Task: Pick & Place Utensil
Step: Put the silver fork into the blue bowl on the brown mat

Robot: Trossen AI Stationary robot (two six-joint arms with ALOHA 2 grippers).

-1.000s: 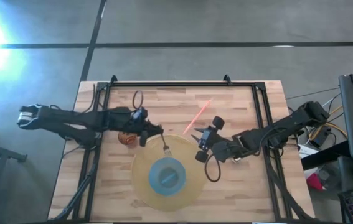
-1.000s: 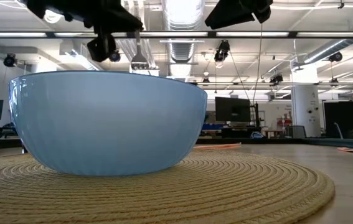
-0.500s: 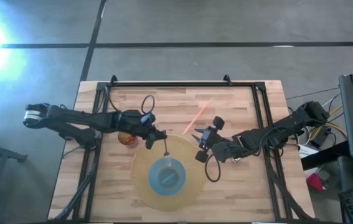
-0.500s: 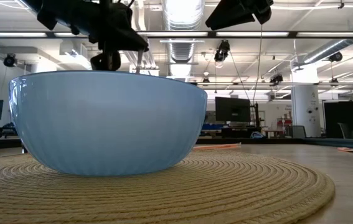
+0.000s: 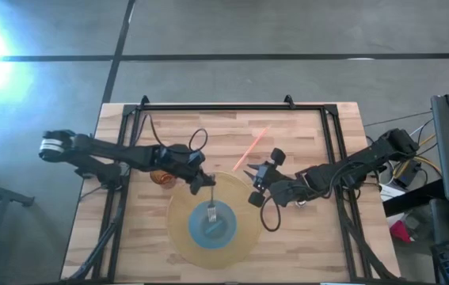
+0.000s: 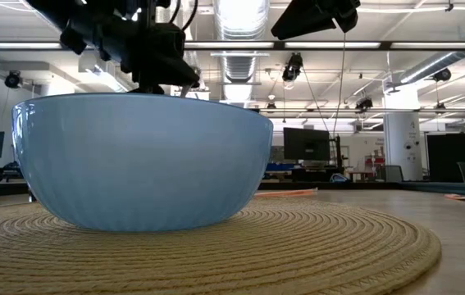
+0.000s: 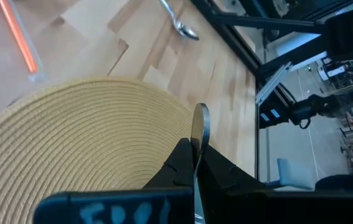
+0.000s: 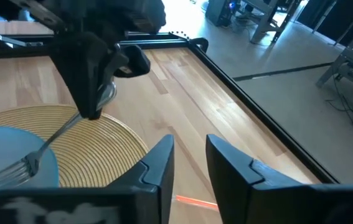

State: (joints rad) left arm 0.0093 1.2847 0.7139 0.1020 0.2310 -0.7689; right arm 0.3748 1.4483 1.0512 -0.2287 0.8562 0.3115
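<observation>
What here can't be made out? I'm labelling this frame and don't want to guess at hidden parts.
- Fork: in the low view, the blue bowl's wall hides its tines, so contact with the bowl's inside is unclear.
- Left gripper: in the left wrist view its own fingers cover most of the handle.
- Brown object: in the high view the left arm hides most of it; unidentifiable.
- Right gripper: waits beside the woven mat; small in the high view.

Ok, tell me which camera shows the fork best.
The right wrist view: the fork shows handle to tines, held by the left gripper, tines over the blue bowl. The high view shows it small; the left wrist view only its handle edge-on; the low view hides it behind the bowl.
</observation>
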